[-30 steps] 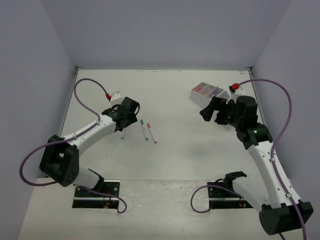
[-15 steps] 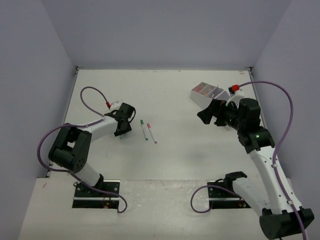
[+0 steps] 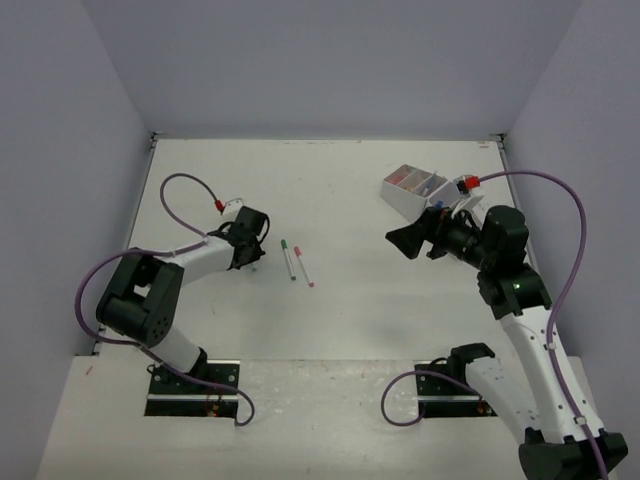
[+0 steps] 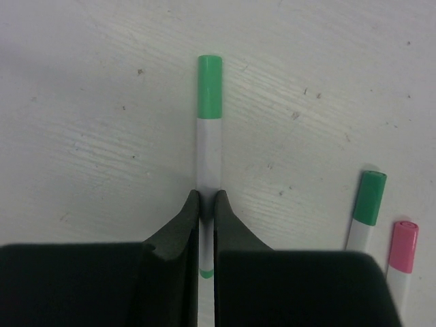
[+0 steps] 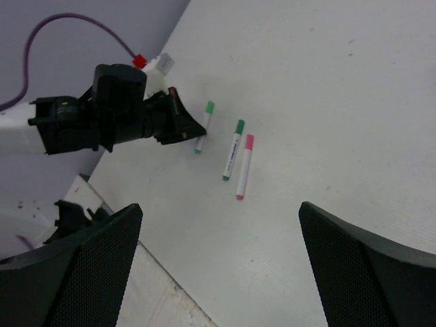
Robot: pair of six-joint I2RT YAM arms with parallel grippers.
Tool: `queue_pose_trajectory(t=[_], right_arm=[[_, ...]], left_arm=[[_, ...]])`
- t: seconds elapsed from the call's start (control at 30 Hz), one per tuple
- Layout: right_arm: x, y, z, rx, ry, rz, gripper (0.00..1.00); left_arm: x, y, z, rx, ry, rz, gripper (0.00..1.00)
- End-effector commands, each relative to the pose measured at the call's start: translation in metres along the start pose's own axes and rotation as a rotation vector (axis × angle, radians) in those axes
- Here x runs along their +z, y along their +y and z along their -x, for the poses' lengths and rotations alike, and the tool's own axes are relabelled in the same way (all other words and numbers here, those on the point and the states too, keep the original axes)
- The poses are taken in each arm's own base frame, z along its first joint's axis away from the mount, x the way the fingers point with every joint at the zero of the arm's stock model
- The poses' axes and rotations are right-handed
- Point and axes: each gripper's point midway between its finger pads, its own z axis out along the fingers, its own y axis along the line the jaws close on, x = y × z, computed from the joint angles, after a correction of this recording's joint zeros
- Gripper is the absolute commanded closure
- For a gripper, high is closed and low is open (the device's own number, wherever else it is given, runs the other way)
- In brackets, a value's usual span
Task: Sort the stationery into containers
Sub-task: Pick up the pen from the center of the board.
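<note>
A white pen with a green cap [image 4: 208, 129] lies on the table, and my left gripper [image 4: 206, 199] is shut on its barrel, low over the tabletop at the left [image 3: 249, 257]. Just to its right lie two more pens side by side, one green-capped [image 3: 289, 259] and one pink-capped [image 3: 303, 266]; both also show in the left wrist view, the green cap [image 4: 368, 198] and the pink cap [image 4: 402, 246]. My right gripper [image 5: 218, 266] hangs open and empty in front of the white containers [image 3: 414, 190]. It looks across at the held pen [image 5: 204, 127].
The white organizer stands at the back right with small items inside. A purple cable loops off each arm. Grey walls close in the table on three sides, and both arm bases sit at the near edge.
</note>
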Motion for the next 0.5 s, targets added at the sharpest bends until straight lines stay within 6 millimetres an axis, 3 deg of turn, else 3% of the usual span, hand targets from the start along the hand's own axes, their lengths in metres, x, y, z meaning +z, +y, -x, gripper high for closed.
queue_pose_trajectory(t=[0.0, 0.1, 0.17, 0.27, 0.47], right_arm=[[-0.004, 0.055, -0.005, 0.039, 0.029, 0.334, 0.01], [0.005, 0.062, -0.011, 0.079, 0.058, 0.355, 0.03], [0.013, 0.069, -0.014, 0.059, 0.051, 0.330, 0.03], [0.027, 0.078, -0.014, 0.073, 0.051, 0.319, 0.09], [0.042, 0.110, -0.025, 0.031, 0.082, 0.335, 0.12]], left_arm=[[-0.045, -0.035, -0.018, 0.036, 0.037, -0.299, 1.00], [-0.117, -0.087, 0.006, 0.058, -0.158, -0.644, 1.00], [-0.187, -0.117, 0.009, 0.111, -0.325, -0.925, 1.00], [-0.252, -0.131, -0.006, 0.160, -0.388, -1.269, 1.00], [-0.312, -0.129, -0.024, 0.209, -0.424, -1.602, 1.00]])
